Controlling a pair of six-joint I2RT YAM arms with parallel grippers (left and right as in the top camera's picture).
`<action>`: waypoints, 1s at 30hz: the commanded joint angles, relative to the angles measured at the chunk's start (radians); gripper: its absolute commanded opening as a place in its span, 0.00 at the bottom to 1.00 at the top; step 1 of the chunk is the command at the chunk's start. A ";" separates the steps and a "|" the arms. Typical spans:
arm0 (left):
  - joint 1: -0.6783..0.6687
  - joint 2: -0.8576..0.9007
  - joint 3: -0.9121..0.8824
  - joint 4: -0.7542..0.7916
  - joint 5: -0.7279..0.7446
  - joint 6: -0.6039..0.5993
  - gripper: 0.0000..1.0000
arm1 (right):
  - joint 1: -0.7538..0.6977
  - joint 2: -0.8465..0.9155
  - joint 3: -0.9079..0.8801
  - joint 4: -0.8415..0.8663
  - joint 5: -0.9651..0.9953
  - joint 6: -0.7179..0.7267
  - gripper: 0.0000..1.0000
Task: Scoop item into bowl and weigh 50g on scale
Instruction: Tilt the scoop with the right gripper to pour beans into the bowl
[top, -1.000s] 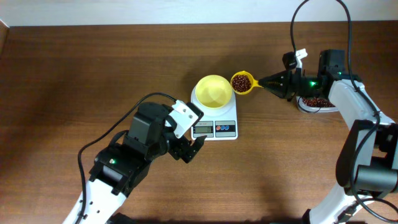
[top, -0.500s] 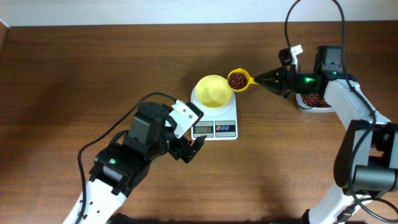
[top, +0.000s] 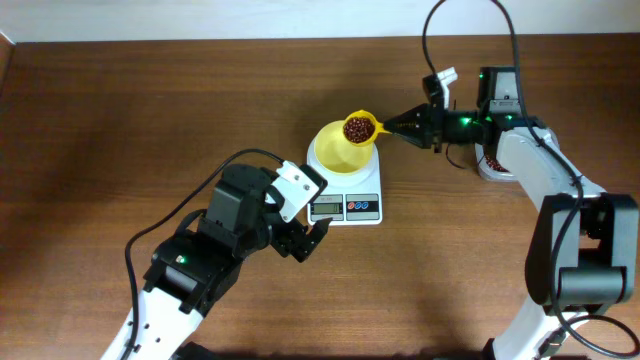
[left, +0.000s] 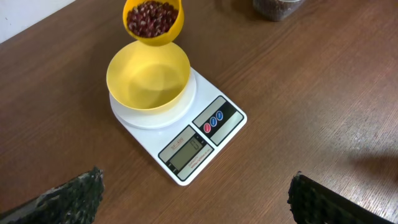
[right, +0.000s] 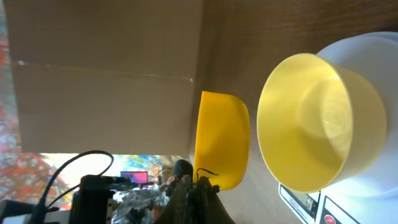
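Right gripper (top: 412, 124) clamped on scoop (left: 163, 36) handle; beans (left: 151, 15) heaped in scoop over bowl (left: 149, 78) rim; bowl sits on scale (left: 221, 134); I'd tip slowly, watching display (left: 188, 148); left gripper (top: 307, 240) open near scale.

Table (top: 150, 100): dark brown wood grain, filling my overhead view from left to right.
Yellow scoop (top: 360, 128): just far of centre, raised off the table, cup to the left and handle running right. My right wrist view shows its rounded outside.
Clear tub (top: 492, 172): on the table at far right, partly hidden from above. My left wrist view catches only a part at its top edge.
Pale strip (top: 200, 15): along the table's far edge.
Brown board (right: 106, 62): upper left of my right wrist view, with a faint seam across it.
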 joint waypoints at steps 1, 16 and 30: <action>0.005 -0.010 -0.009 0.002 0.014 0.005 0.99 | 0.029 0.004 -0.001 0.013 0.045 -0.018 0.04; 0.005 -0.010 -0.009 0.002 0.014 0.005 0.99 | 0.031 0.004 -0.001 0.013 0.097 -0.244 0.04; 0.005 -0.010 -0.009 0.002 0.014 0.005 0.99 | 0.032 0.004 -0.001 0.013 0.202 -0.472 0.04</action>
